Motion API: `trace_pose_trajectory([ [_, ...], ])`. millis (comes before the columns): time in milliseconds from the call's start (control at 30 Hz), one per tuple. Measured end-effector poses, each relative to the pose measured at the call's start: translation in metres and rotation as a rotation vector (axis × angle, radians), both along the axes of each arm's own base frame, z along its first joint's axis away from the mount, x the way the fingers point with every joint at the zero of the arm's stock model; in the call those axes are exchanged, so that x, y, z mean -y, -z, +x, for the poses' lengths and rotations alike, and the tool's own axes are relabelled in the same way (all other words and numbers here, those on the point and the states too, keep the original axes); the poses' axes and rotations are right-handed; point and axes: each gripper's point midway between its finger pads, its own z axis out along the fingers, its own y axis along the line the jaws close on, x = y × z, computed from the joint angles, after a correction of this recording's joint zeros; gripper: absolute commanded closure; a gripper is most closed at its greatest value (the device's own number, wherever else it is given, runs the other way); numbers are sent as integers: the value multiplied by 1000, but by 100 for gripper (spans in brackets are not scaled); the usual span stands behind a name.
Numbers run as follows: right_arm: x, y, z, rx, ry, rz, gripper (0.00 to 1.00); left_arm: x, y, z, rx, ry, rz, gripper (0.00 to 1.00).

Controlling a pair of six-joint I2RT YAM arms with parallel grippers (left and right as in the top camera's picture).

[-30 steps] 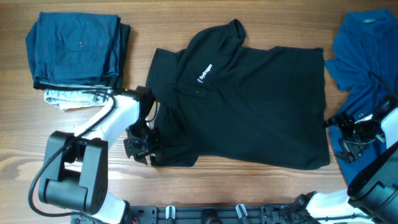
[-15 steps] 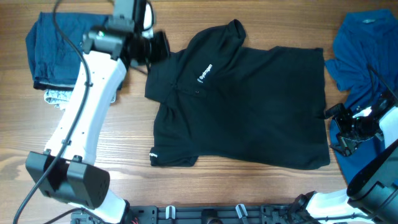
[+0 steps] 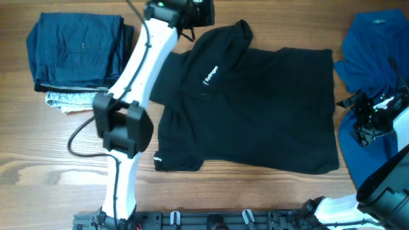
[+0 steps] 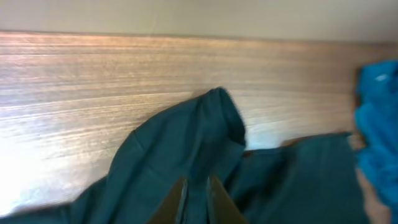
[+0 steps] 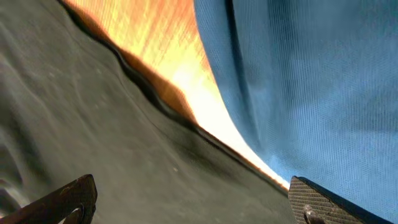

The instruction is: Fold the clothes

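Movement on the left: the left gripper point(image 3: 206, 13) has swung from the near sleeve to the far edge and now hovers by the far sleeve, jaws all but closed on nothing. Mid-table, the black polo shirt point(image 3: 255, 108) lies flat, unfolded. At its hem the right gripper point(image 3: 366, 124) waits, jaws wide apart, beside the blue shirt point(image 3: 377, 45). Folding hasn't begun, I'd say.

Light-brown wood-grain table point(image 3: 255, 191)

Black polo shirt point(image 3: 255, 108) lies spread flat; blue shirt point(image 3: 374, 45) crumpled beside.
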Motion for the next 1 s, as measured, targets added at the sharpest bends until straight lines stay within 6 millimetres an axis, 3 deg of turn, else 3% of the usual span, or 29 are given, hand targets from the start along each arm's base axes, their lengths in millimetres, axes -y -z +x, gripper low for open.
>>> trace_pose_trajectory([
  [33,2,-1,2,8,3,-5,0,1,6,2,1,3,9,77],
  [67,4,-2,6,24,4,-17,1,1,31,12,5,7,59,76],
  [100,7,-3,9,40,4,-29,1,0,43,16,7,10,81,78],
  [200,14,-6,19,82,4,-61,1,0,76,33,33,23,125,96],
  [267,18,-8,23,103,4,-78,1,3,96,41,44,30,134,96],
  [333,21,-10,27,120,5,-90,0,5,120,48,42,34,140,91],
  [367,22,-10,29,128,6,-96,0,6,132,49,37,36,145,77],
  [433,23,-11,30,130,7,-98,0,7,141,52,43,45,152,58],
  [600,23,-11,30,131,7,-98,1,10,146,60,93,79,175,58],
  [700,23,-11,30,131,7,-98,1,11,152,60,105,114,205,52],
  [800,23,-11,30,131,6,-98,0,13,158,58,116,155,236,59],
  [900,23,-11,30,131,6,-98,0,17,159,57,128,183,254,73],
  [1000,23,-11,30,131,7,-98,1,18,159,56,133,195,264,75],
])
